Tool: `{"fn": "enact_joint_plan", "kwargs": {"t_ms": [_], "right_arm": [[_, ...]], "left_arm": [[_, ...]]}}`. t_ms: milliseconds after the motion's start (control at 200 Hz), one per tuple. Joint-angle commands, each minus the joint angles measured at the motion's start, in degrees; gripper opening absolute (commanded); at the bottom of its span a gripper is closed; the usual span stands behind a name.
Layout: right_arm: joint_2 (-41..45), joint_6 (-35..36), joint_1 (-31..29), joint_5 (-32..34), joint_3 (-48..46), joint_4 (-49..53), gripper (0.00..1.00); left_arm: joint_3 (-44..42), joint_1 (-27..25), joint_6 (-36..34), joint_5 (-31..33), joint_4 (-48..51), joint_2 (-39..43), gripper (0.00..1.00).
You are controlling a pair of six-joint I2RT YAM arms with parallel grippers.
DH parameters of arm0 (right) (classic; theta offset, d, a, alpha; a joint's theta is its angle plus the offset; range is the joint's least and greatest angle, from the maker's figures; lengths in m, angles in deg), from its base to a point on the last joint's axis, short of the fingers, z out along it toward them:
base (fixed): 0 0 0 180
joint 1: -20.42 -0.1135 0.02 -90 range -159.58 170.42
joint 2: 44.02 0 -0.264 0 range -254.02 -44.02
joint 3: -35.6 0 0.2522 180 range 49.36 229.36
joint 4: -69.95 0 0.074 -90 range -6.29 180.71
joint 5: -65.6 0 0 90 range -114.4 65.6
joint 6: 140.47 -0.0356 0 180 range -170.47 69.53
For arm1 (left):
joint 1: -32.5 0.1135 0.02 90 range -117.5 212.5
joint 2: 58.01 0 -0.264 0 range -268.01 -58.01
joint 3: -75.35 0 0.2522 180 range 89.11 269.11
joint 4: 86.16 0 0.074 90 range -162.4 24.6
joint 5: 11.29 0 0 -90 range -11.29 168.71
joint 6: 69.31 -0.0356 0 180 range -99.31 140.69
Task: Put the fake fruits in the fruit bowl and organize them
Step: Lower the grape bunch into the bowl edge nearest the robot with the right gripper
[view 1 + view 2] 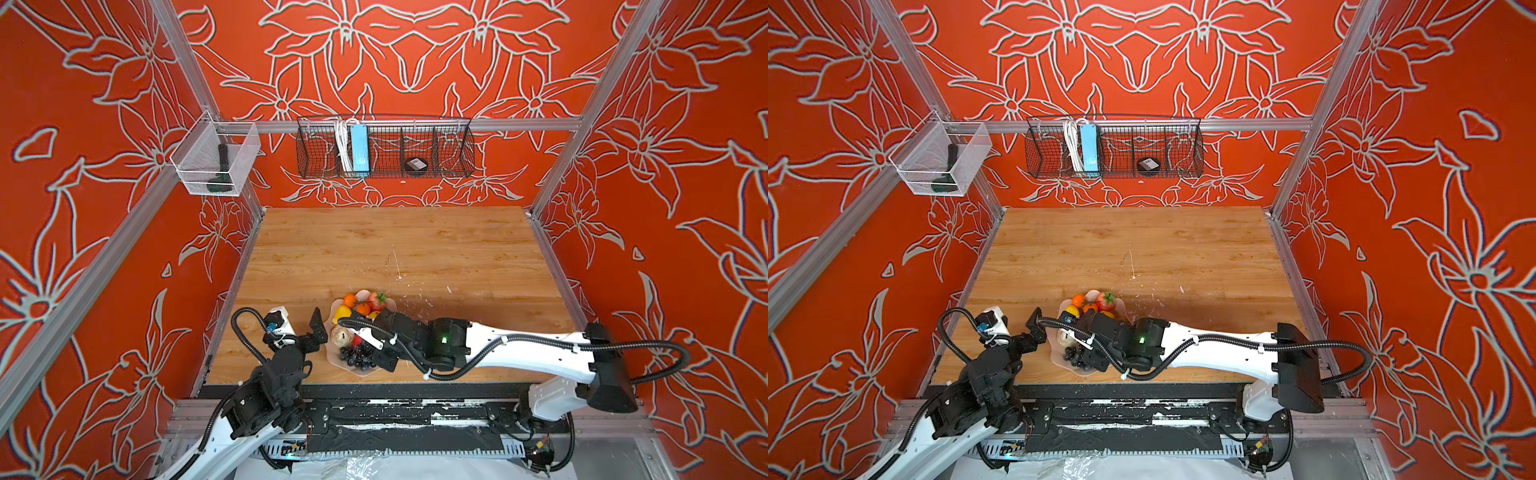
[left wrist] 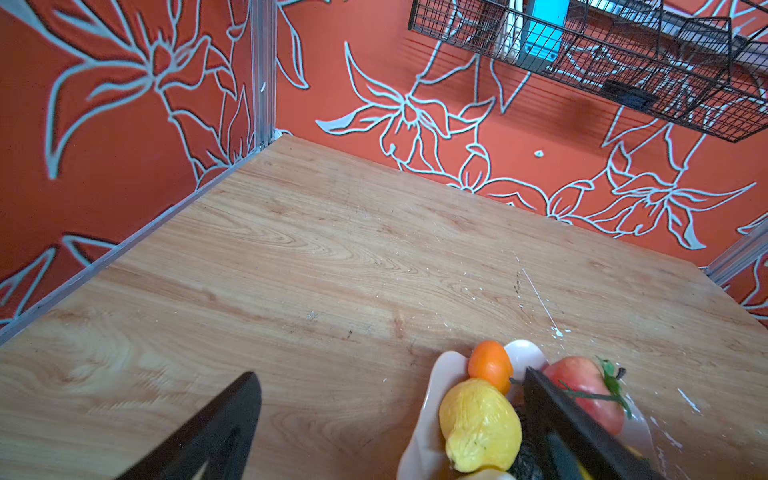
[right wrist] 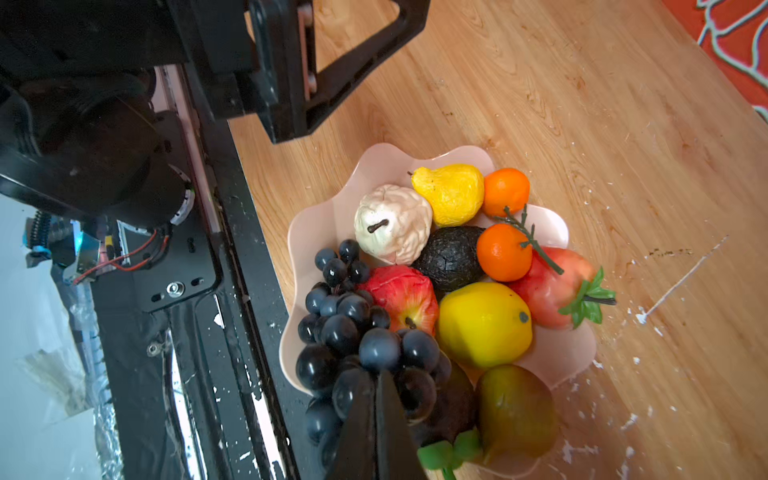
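Pointing closed right gripper point(image 3: 378, 376) at grapes point(image 3: 345, 332) in fruit bowl point(image 3: 316, 216); left gripper point(image 2: 390, 376) spread.

Fruit bowl point(image 3: 320, 224) sits on the table point(image 1: 395, 249) near its front edge, between my two grippers. My right gripper point(image 3: 376, 386) hangs over the grape bunch point(image 3: 353, 332) at the bowl's near side. Just ahead of its tips the apple point(image 3: 401, 297) touches the bunch. Past that come avocado point(image 3: 451, 257) and pear point(image 3: 451, 199), then the rim, then my left gripper point(image 2: 390, 374) just outside the bowl. Toward the table's back from my right gripper: lemon point(image 3: 484, 324), orange point(image 3: 503, 251), second orange point(image 3: 505, 197), tomato point(image 3: 552, 286) at the far rim.
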Motion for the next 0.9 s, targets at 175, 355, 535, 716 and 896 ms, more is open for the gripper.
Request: {"fn": "enact_joint_plan", "kwargs": {"t_ms": [175, 355, 535, 716, 896], "right_arm": [[3.39, -3.52, 0.01, -0.91, -4.75, -6.19, 0.00], [4.52, -3.78, 0.05, -0.87, -7.54, -8.14, 0.00], [4.06, -3.93, 0.13, 1.85, -7.44, -6.75, 0.02], [2.82, -5.71, 0.62, 5.06, -7.29, -5.47, 0.13], [1.97, -6.38, 0.99, 5.76, -7.35, -5.30, 0.19]], "left_arm": [[-0.78, 0.22, 0.23, 0.61, -1.82, -0.10, 0.98], [-0.79, 0.22, 0.06, 0.67, -2.17, -0.54, 0.98], [-0.79, 0.23, 0.17, 0.66, -1.88, -0.28, 0.98], [-0.70, 0.22, 0.14, 0.63, -1.82, -0.19, 0.98], [-0.61, 0.22, 0.15, 0.71, -1.63, -0.17, 0.98]]}}
